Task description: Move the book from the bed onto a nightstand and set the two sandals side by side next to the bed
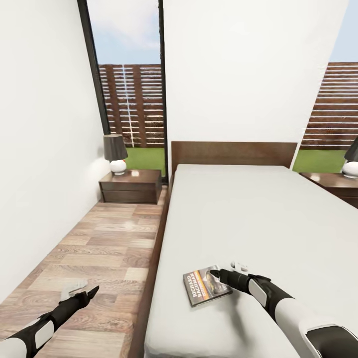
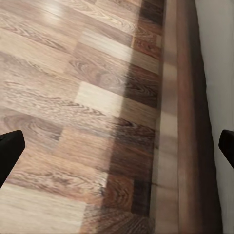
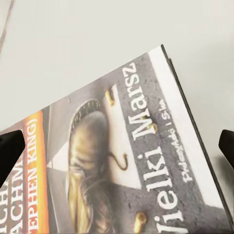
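Right pincer [image 1: 217,273], fingers spread wide, hovers at the far-right corner of the thin orange-striped paperback book [image 1: 206,285] lying flat near the left edge of the off-white bed [image 1: 258,214]. Long axis runs diagonally. Left pincer [image 1: 89,293], also spread, hangs over the floor, well apart.

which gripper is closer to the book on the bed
Right. The right gripper sits at the book, open over its cover; the left gripper hangs over the floor beside the bed.
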